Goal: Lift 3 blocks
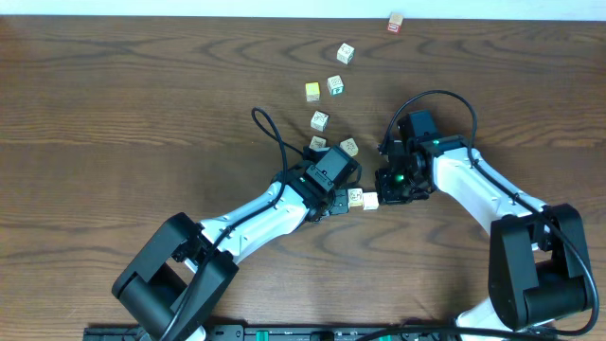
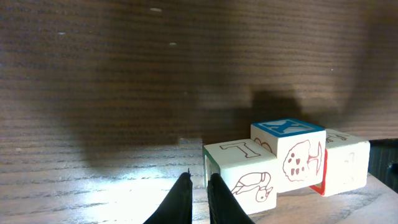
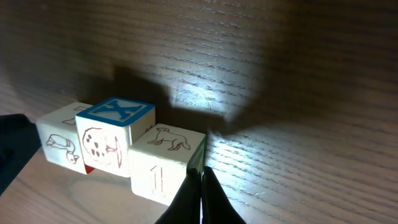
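**Three blocks [image 1: 358,198] in a row between my two closed grippers**

Much of this is hidden from me. In the overhead view my own wrists crowd the middle of the frame. I can make out only two pale tops there and cannot pick out the third. In the left wrist view the row sits at the lower right. The dog block [image 2: 346,163] is partly covered by the X block [image 2: 292,149], and a dark shape [image 2: 384,163] at the right edge is too blurred to name. The X block stands higher than its two neighbours, with a red edge showing under its lower corner. I cannot tell whether it rests on the table [image 1: 114,104].

The blocks are small cubes with whitish-cream faces and thin reddish-brown line drawings. The X block has a blue-framed top with a blue X. The bird block [image 2: 239,177] has a green rim on the face turned toward my left fingers. In the right wrist view the dog block shows a "1" below the dog.

My left gripper [image 2: 198,180] is at the bottom centre, with only a sliver between its fingers and nothing in it. One fingertip is just beside the bird block, but I cannot tell whether it touches. My right gripper [image 3: 201,177] has its fingers pressed together, empty, with the tip against the dog block's lower right corner.

Loose cubes [image 1: 346,53] lie at the upper centre of the overhead view. Among them are a yellow-faced cube [image 1: 312,91] and, near the top edge, a red cube [image 1: 396,24].
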`<state>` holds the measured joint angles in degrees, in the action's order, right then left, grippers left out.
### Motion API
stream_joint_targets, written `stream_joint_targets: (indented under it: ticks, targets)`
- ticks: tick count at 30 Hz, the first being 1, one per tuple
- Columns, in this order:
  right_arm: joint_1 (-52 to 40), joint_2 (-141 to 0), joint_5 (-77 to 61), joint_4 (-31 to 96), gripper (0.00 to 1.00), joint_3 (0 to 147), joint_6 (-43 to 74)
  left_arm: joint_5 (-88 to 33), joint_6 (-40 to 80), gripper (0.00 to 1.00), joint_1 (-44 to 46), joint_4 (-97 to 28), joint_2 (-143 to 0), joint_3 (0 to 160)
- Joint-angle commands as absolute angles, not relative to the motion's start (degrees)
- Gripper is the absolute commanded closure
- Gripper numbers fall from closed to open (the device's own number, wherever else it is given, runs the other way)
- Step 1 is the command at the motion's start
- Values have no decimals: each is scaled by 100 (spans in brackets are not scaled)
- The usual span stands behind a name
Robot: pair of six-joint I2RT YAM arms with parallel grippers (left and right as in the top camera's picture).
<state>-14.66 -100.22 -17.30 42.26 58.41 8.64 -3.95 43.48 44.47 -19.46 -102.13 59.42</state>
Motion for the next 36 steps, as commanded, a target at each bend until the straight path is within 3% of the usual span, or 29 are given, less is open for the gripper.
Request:
stream_joint_targets:
  ticks: [1, 11, 19, 25, 26, 36]
  targets:
    - [-1525, -10044, -1210, 4176, 99, 5806, 915, -89, 4182, 88, 4466, -1964, -10269, 5892]
    - [-1468, -10044, -720, 3846, 97, 5806, 913, 440, 4056, 86, 4265, -2270, -10265, 5892]
    - [-1470, -10044, -1319, 3256, 92, 5806, 899, 602, 4032, 89, 3240, -2355, -10027, 5892]
    - [-1640, -10044, -1734, 2641, 93, 5806, 1205, 434, 3708, 89, 2578, -2550, -9640, 5892]
    - [-1752, -10044, -1747, 2539, 97, 5806, 1288, 434, 3592, 89, 2528, -2613, -9583, 5892]
    - [-2401, -10044, -1385, 2436, 99, 5806, 1634, 436, 3555, 89, 2504, -2788, -9546, 5892]
